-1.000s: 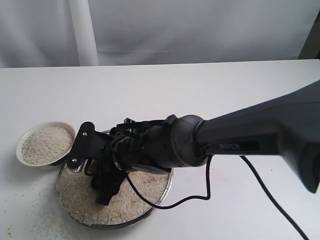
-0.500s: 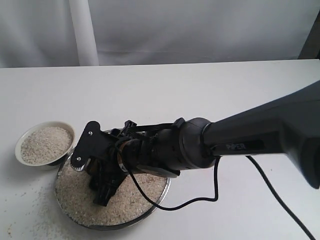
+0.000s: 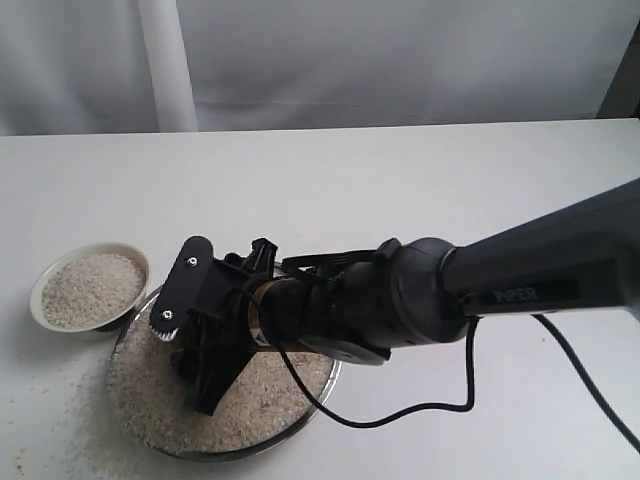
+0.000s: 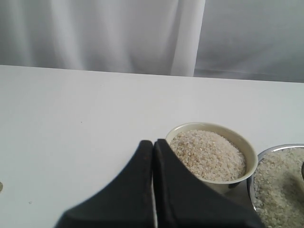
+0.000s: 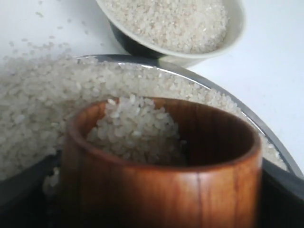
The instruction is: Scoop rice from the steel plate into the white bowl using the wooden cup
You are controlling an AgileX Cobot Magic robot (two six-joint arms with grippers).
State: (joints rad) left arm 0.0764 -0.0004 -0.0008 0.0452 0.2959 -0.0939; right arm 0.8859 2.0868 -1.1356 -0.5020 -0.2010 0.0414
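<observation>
My right gripper (image 3: pixel 205 385) reaches across to the left and hangs low over the steel plate (image 3: pixel 228 454), which is spread with rice (image 3: pixel 150 395). It is shut on the wooden cup (image 5: pixel 161 180), which is tilted and partly filled with rice (image 5: pixel 135 130). The exterior view hides the cup behind the gripper. The white bowl (image 3: pixel 88 290), heaped with rice, touches the plate's far-left rim. My left gripper (image 4: pixel 153 143) is shut and empty, just short of the white bowl (image 4: pixel 247 149); it does not show in the exterior view.
Loose grains (image 3: pixel 60 425) lie scattered on the white table left of the plate. A black cable (image 3: pixel 440 405) trails from the right arm across the table. White curtains (image 3: pixel 300 60) hang behind the table's far edge.
The right wrist has shifted slightly to the right and turned over the plate, carrying the cup with it. Bowl and plate have stayed put.
</observation>
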